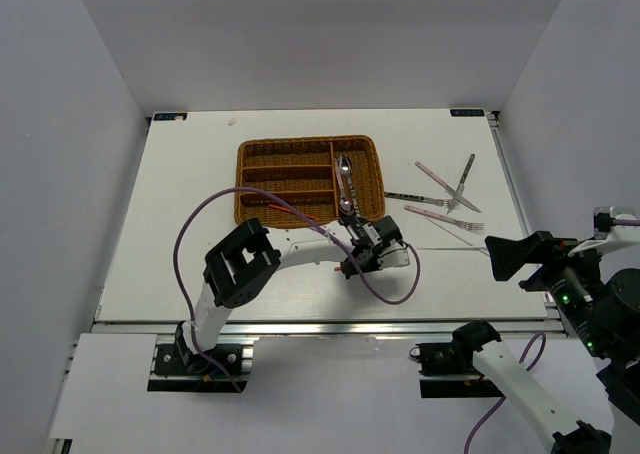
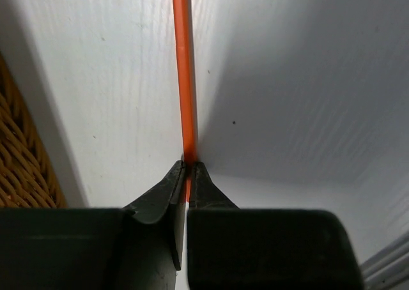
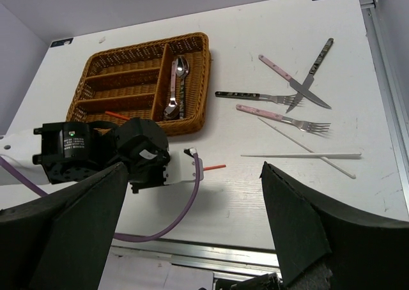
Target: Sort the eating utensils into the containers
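Note:
My left gripper [image 1: 352,262] is low over the table just in front of the brown wicker tray [image 1: 255,186]. It is shut on a thin red chopstick [image 2: 183,79], whose end also shows in the right wrist view [image 3: 215,167]. Another red chopstick [image 3: 115,115] lies in a long slot of the tray. Two shiny spoons [image 1: 345,184] lie in the crosswise slot. My right gripper [image 3: 195,168] is open and empty, high at the right side [image 1: 508,257]. Two white chopsticks [image 3: 300,155] lie on the table.
To the right of the tray lie a dark-handled fork [image 3: 255,97], a pink-handled fork [image 3: 275,116], a pink-handled knife [image 3: 287,76] and a dark-handled knife [image 3: 316,66] crossing it. A purple cable [image 1: 200,219] loops over my left arm. The tray wall shows in the left wrist view [image 2: 19,162].

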Controlling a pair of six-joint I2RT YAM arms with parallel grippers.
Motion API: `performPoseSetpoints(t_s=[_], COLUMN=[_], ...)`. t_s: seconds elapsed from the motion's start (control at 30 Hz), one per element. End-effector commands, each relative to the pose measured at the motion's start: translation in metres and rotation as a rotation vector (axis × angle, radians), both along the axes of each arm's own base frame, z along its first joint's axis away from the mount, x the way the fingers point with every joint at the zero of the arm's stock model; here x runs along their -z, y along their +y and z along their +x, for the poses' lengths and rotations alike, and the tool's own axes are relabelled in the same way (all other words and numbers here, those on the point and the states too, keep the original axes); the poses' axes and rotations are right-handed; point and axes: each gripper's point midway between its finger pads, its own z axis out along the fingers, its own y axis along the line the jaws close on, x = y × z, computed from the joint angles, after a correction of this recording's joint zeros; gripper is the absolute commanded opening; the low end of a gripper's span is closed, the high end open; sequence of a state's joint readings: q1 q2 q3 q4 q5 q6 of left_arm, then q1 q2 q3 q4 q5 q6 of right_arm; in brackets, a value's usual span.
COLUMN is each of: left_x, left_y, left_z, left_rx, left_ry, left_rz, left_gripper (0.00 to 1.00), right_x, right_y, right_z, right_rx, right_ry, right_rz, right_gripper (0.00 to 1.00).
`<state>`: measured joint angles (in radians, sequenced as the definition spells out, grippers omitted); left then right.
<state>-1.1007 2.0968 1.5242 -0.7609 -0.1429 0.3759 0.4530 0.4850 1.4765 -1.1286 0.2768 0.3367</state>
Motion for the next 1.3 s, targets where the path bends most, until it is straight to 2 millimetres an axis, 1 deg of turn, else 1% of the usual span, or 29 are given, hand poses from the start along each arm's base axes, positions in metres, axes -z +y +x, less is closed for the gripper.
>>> performPoseSetpoints(t_s=[0.0,0.37,0.4,0.6,0.73,0.93,0.97,1.07,1.1,1.13,1.17,1.2,1.27], left_x=[0.024,-0.014,-0.021,-0.042,-0.063,-0.077,-0.081,-0.095,-0.106,-0.113,-0.122,-0.131,-0.139], left_y=[0.041,0.026,0.024,0.020,0.017,0.017,0.016,0.020,0.025,0.027,0.031,0.034,0.042], left_z=[-0.041,-0.025,-0.023,-0.016,-0.012,-0.009,-0.009,-0.001,0.007,0.011,0.022,0.027,0.036], left_rx=[-0.021,-0.016,-0.014,-0.022,-0.017,-0.015,-0.014,-0.023,-0.035,-0.032,-0.053,-0.054,-0.026], left_ry=[0.181,0.065,0.054,-0.004,-0.044,-0.072,-0.078,-0.125,-0.159,-0.177,-0.192,-0.205,-0.211], left_rz=[0.141,0.014,-0.004,-0.055,-0.111,-0.137,-0.147,-0.163,-0.176,-0.184,-0.196,-0.210,-0.200], left_gripper=[0.00,0.00,0.00,0.00,0.00,0.00,0.00,0.00,0.00,0.00,0.00,0.00,0.00], right_x=[-0.019,-0.019,-0.019,-0.020,-0.019,-0.016,-0.015,-0.015,-0.015,-0.015,-0.014,-0.013,-0.012], right_y=[0.004,0.009,0.009,0.010,0.011,0.013,0.013,0.013,0.013,0.013,0.013,0.014,0.016], right_z=[-0.001,0.003,0.004,0.005,0.007,0.009,0.009,0.010,0.010,0.010,0.011,0.011,0.013], right_rx=[-0.019,-0.034,-0.035,-0.035,-0.037,-0.043,-0.041,-0.039,-0.040,-0.037,-0.037,-0.043,-0.045], right_ry=[-0.072,-0.069,-0.068,-0.069,-0.068,-0.063,-0.061,-0.061,-0.061,-0.060,-0.057,-0.055,-0.054], right_rz=[0.045,0.049,0.047,0.048,0.046,0.046,0.045,0.043,0.043,0.042,0.041,0.041,0.040], right_gripper=[0.89,0.89,0.89,0.89,0.89,0.89,0.89,0.89,0.89,0.89,0.89,0.89,0.89])
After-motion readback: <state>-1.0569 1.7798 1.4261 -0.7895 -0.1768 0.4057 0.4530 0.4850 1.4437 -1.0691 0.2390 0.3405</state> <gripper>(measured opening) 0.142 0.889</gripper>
